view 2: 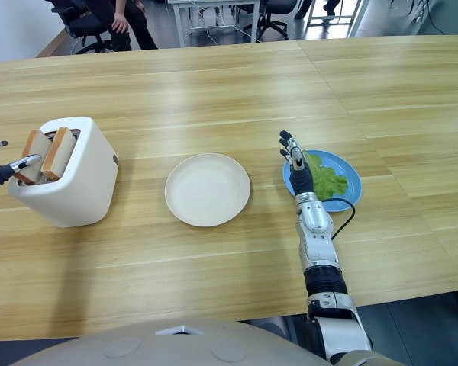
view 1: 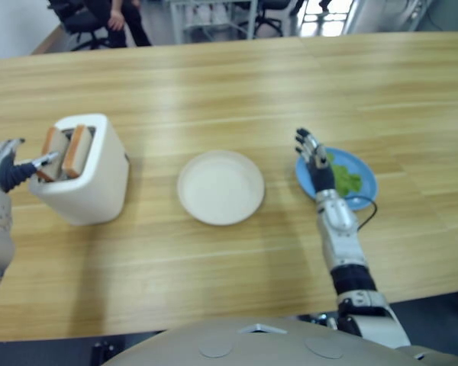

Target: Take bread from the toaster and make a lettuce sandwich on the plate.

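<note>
Now, two bread slices [view 1: 76, 150] stand up in the toaster [view 1: 91, 183], left of the white plate [view 1: 220, 187]. The left hand [view 1: 1, 171] sits further left, fingers spread, one tip touching the outer slice. Right of the plate, lettuce [view 2: 328, 181] lies on a blue dish [view 2: 353, 183]. The right hand [view 2: 299, 174] hovers over the dish's plate-side rim, fingers straight, holding nothing.

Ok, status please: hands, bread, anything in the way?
Left hand at toaster, at left slice. Right hand open at lettuce. Both slices in toaster; plate bare. Nothing in the way.
</note>
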Action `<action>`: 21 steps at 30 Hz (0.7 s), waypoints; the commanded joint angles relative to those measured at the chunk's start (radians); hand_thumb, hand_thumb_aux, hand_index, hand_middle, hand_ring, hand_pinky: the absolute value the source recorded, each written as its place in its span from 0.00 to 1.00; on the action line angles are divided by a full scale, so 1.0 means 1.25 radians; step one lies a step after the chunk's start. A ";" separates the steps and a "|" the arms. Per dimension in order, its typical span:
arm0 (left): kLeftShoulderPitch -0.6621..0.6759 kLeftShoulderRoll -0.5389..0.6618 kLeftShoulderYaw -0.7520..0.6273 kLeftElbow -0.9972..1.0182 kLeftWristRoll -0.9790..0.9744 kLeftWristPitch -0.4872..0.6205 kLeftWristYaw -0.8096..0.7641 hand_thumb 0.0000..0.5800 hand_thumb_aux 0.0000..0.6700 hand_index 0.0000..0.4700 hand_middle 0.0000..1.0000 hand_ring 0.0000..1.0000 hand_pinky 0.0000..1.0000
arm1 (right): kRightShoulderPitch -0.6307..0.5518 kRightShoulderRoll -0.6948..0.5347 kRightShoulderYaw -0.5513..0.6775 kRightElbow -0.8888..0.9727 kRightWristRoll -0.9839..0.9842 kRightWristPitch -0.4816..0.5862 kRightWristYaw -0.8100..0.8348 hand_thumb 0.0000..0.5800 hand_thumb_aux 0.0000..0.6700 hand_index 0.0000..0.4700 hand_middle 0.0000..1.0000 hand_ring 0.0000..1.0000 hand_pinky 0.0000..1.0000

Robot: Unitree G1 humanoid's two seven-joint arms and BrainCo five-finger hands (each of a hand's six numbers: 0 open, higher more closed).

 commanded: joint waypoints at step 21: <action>-0.025 -0.005 -0.149 0.027 0.161 0.013 0.030 0.00 0.00 0.00 0.00 0.00 0.00 | 0.029 -0.006 -0.007 -0.049 0.010 0.039 0.002 0.00 0.00 0.00 0.00 0.00 0.00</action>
